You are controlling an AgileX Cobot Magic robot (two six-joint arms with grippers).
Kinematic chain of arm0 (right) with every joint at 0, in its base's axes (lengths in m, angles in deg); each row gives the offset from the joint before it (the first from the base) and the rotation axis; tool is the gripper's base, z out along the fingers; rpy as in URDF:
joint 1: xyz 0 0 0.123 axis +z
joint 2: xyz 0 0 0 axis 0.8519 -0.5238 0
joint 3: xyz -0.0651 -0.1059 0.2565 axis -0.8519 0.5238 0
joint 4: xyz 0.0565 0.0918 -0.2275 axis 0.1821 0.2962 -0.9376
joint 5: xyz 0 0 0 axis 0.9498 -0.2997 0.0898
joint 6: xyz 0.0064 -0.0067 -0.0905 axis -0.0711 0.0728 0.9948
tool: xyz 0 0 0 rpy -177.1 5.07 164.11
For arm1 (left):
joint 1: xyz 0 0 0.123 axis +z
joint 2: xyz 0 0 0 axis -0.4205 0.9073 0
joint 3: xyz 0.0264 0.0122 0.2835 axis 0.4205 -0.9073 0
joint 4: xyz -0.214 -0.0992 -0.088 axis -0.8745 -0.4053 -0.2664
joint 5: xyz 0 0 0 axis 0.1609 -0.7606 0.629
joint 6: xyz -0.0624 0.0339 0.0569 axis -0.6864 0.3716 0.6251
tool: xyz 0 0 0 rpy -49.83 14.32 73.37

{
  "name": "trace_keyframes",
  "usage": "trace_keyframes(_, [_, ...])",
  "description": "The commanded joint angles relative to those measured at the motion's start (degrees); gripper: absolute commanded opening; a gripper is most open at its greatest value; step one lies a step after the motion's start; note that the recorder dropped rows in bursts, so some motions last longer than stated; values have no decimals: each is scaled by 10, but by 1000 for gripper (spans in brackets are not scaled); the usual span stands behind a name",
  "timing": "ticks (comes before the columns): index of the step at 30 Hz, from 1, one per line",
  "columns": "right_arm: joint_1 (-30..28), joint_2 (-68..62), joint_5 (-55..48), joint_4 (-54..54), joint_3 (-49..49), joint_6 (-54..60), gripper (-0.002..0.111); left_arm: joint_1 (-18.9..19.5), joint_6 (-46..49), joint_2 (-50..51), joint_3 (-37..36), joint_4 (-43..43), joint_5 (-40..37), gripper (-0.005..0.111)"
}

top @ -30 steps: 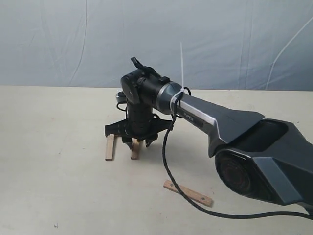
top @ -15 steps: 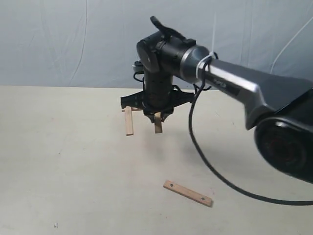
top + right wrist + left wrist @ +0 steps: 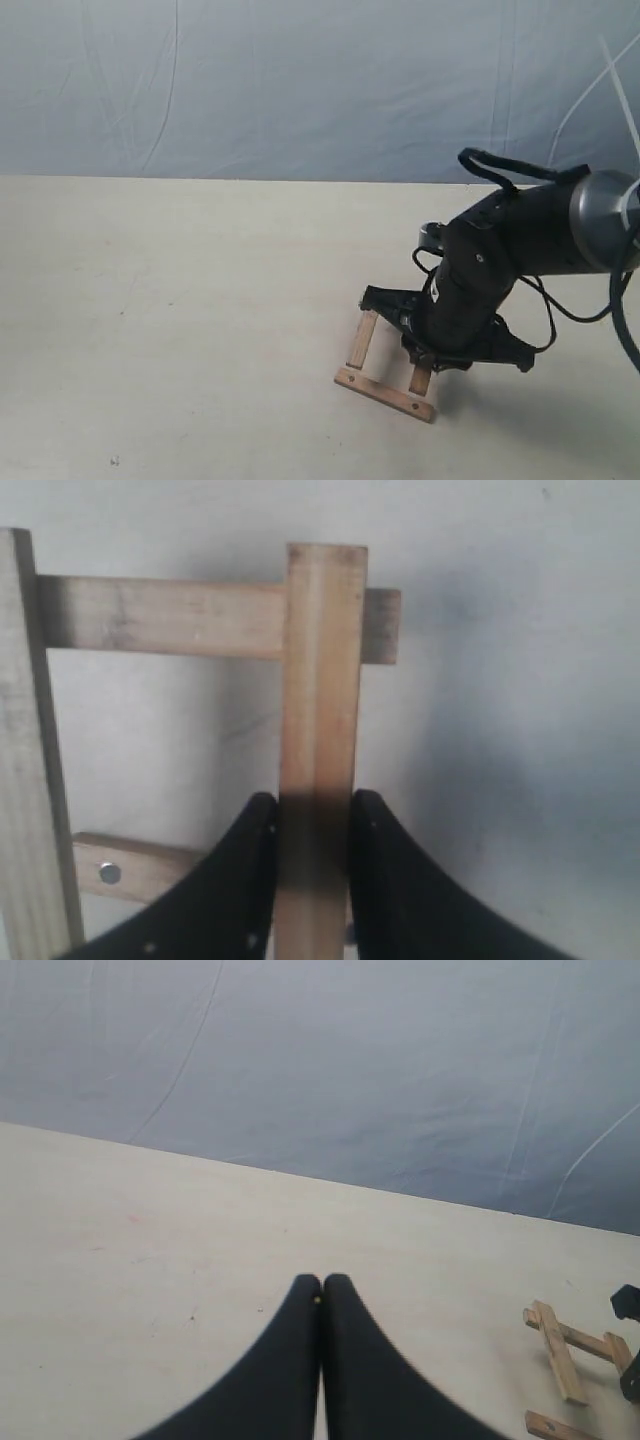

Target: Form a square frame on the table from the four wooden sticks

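My right tool (image 3: pixel 313 805) is clamped on one stick (image 3: pixel 322 680), which crosses over a cross stick (image 3: pixel 160 617). The three joined sticks hang front right just over the surface (image 3: pixel 150 300). My left tool (image 3: pixel 322 1285) is pinched closed, empty.

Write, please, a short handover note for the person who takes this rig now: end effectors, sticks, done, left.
Left end effector: shut, empty, away from the sticks.
Right end effector: shut on one side stick.
Sticks: cross stick and other side stick hang joined with it; holed stick lies on the table.
Done: three sticks joined.
Left: lower the three onto the holed stick, release, then check the corners and align if needed.
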Motion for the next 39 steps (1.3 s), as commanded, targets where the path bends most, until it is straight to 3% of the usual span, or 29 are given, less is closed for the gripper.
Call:
trace_keyframes(1, [3,6,26,2,27,-5,-1,-2,1,-4,-1,-1,-1,0])
trace_keyframes(14, [9,6,26,-16,21,12,-1,-2,1,-4,-1,-1,-1,0])
trace_keyframes(18, [9,0,-66,-11,-79,157,-1,-2,1,-4,-1,-3,-1,0])
trace_keyframes(22, [9,-76,-222,7,-237,284,-1,-2,1,-4,-1,-3,-1,0])
trace_keyframes(32, [9,-227,-216,61,-404,298,-1,-2,1,-4,-1,-3,-1,0])
trace_keyframes(39, [9,-275,-218,77,-463,298,-1,-2,1,-4,-1,-4,-1,0])
